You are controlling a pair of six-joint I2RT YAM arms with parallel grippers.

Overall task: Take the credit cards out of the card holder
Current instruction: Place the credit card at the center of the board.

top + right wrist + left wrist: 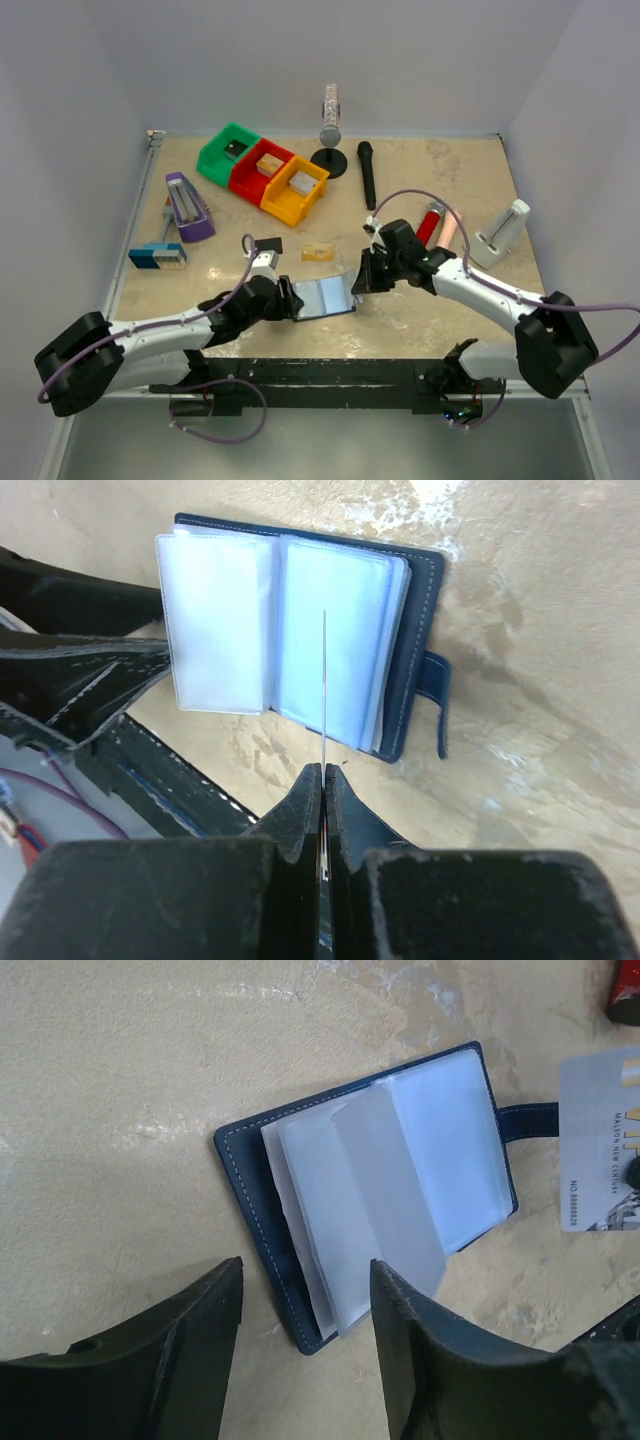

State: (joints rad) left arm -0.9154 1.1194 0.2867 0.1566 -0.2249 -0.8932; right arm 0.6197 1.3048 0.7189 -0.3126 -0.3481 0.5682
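The dark blue card holder (pixel 325 296) lies open on the table, its clear pockets up; it also shows in the left wrist view (pixel 250 1160) and the right wrist view (pixel 420 600). My right gripper (pixel 324 772) is shut on the silvery grey card (pixel 598 1140), which I see edge-on (pixel 324 680) held above the holder's right half. My left gripper (pixel 305 1290) is open, its fingers (pixel 200 1340) either side of the holder's near corner. A black card (pixel 268 245) and a tan-gold card (pixel 318 251) lie on the table behind the holder.
Green (pixel 226 152), red (pixel 258 168) and yellow (pixel 294 190) bins with small blocks stand at the back left. A purple stapler (pixel 187 207) and a blue-and-grey block (pixel 158 256) lie at the left. A black microphone (pixel 367 172), a red object (pixel 430 222) and a white stand (pixel 503 230) lie at the right.
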